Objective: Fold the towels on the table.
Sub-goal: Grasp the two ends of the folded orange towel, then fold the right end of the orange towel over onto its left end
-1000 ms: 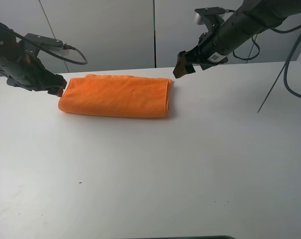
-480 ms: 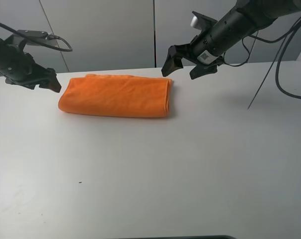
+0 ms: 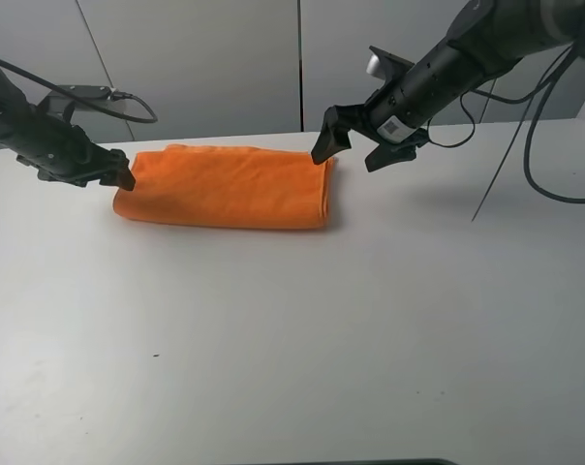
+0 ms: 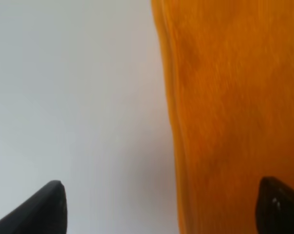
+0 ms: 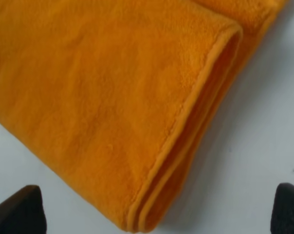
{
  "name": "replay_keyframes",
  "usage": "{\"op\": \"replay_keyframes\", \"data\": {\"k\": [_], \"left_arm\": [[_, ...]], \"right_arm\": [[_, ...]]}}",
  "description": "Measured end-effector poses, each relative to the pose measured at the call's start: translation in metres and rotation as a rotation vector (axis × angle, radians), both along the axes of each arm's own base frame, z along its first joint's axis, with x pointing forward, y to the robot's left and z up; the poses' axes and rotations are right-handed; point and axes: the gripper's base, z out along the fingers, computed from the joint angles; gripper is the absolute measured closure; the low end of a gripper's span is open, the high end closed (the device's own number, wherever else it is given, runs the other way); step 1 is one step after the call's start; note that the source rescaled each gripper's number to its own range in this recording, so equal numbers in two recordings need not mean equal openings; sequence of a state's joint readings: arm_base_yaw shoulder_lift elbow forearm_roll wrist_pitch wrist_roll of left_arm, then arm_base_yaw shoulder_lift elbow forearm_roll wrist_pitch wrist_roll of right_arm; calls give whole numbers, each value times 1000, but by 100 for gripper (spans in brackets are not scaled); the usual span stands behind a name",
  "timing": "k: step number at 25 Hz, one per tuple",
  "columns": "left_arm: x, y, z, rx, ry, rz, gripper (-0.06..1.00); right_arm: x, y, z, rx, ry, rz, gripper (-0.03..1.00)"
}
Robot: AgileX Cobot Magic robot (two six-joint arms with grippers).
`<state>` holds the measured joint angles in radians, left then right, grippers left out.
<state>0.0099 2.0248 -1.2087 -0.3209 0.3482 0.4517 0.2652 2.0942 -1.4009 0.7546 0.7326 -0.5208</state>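
Observation:
The orange towel [image 3: 225,187] lies folded into a long rectangle at the back of the white table [image 3: 302,320]. My left gripper [image 3: 115,175] is at the towel's left end, open. In the left wrist view its two dark fingertips [image 4: 45,210] straddle the towel's edge [image 4: 225,112], one over bare table and one over cloth. My right gripper [image 3: 354,147] hovers open just above the towel's right end. The right wrist view shows the layered folded corner [image 5: 113,97] between its spread fingertips [image 5: 18,213]. Neither gripper holds anything.
Grey wall panels [image 3: 205,58] stand behind the table's far edge. Black cables [image 3: 525,136] hang from the right arm over the back right of the table. A tiny dark speck [image 3: 156,355] marks the tabletop at the front left.
The left gripper drew away from the towel, then came back down over its left end. The right gripper turned, spread toward the camera and dropped closer to the towel's right end. The towel stayed put.

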Motion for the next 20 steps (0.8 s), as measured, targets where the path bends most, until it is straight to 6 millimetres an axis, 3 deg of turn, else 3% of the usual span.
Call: {"op": "replay_keyframes", "data": {"k": [5, 12, 20], "left_arm": [[6, 2, -5, 17, -52, 18, -4], [5, 2, -35, 10, 26, 22, -5], [-3, -22, -43, -26, 136, -38, -5]], "right_arm": [[4, -1, -10, -9, -14, -24, -3], [6, -1, -11, -14, -30, -30, -3], [6, -1, -11, -17, -34, -32, -3]]}}
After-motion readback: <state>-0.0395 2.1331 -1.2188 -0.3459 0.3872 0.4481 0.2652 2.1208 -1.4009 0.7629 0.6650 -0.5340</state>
